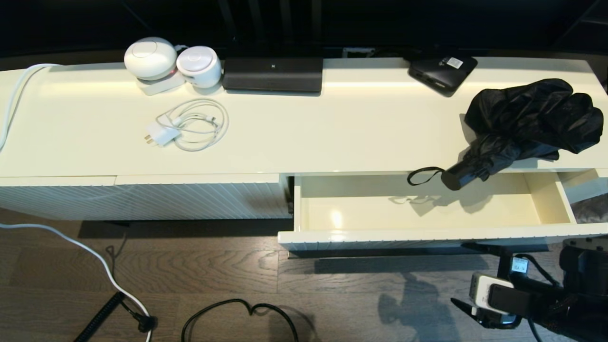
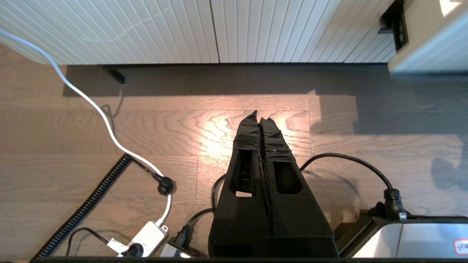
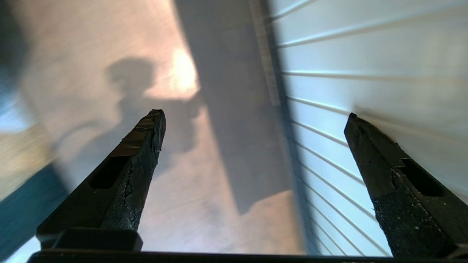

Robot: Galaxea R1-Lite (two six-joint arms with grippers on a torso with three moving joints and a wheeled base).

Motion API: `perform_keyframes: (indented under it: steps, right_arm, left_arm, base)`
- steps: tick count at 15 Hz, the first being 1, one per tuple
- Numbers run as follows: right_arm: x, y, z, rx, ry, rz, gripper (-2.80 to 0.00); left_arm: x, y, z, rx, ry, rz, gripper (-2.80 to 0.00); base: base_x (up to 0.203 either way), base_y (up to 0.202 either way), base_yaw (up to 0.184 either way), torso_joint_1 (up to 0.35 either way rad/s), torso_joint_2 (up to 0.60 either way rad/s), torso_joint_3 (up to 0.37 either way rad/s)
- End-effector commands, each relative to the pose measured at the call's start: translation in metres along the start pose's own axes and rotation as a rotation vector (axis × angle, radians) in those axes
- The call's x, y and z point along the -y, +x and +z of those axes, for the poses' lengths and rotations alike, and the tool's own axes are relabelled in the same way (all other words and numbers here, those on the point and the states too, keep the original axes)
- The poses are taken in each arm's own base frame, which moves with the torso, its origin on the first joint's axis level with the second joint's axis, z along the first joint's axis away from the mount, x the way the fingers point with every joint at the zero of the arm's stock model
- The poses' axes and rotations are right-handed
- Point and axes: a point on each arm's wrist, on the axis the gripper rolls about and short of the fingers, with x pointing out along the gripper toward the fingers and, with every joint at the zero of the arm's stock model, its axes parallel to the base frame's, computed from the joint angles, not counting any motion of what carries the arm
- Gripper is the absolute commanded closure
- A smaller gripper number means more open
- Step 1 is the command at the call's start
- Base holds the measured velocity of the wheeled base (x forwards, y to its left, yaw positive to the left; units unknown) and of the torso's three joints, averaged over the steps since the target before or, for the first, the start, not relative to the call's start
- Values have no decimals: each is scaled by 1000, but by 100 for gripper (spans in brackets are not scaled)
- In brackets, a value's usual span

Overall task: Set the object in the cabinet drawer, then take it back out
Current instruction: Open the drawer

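The black folding umbrella (image 1: 527, 118) lies on the cabinet top at the right, its fabric loose and bunched. Its stubby handle (image 1: 456, 178) and thin wrist loop (image 1: 420, 175) stick out over the open drawer (image 1: 427, 236). The cream-white drawer is pulled out and nothing lies in it. My right gripper (image 3: 255, 115) is open, low over the floor just in front of the drawer's ribbed front (image 3: 365, 73), with nothing between its fingers. The right wrist (image 1: 494, 294) shows at the bottom right of the head view. My left gripper (image 2: 260, 115) is shut and empty, hanging over the wooden floor.
On the cabinet top stand two white round devices (image 1: 152, 59), a long black box (image 1: 273, 73), a small flat black box with a white label (image 1: 441, 71) and a white charger with coiled cable (image 1: 190, 126). Cables (image 1: 237, 308) lie on the floor. A closed ribbed panel (image 1: 142, 199) sits left of the drawer.
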Motion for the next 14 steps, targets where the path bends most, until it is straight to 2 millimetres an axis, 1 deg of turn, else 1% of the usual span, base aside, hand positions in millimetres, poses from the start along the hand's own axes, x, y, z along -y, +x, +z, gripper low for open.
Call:
perform_keyframes:
  steps: [1, 2, 3, 9, 12, 14]
  right_arm:
    - [6, -20, 9, 30, -17, -60, -280]
    - [6, -27, 10, 33, -17, -64, -122]
    - [6, -34, 12, 35, -17, -70, 0]
    - [2, -71, 22, 41, -21, -54, 0]
    - [19, -83, 32, 66, -29, -104, 0]
    - [31, -87, 39, 82, -37, -136, 0]
  left_arm:
    - [0, 0, 0, 2, 0, 0, 0]
    - [0, 0, 0, 3, 0, 0, 0]
    - [0, 0, 0, 3, 0, 0, 0]
    - [0, 0, 0, 1, 0, 0, 0]
    - [0, 0, 0, 3, 0, 0, 0]
    - [0, 0, 0, 2, 0, 0, 0]
  base:
    - [0, 0, 0, 0, 0, 0]
    - [0, 0, 0, 0, 0, 0]
    - [0, 0, 0, 0, 0, 0]
    - [0, 0, 0, 0, 0, 0]
    - [0, 0, 0, 0, 0, 0]
    - [0, 0, 0, 0, 0, 0]
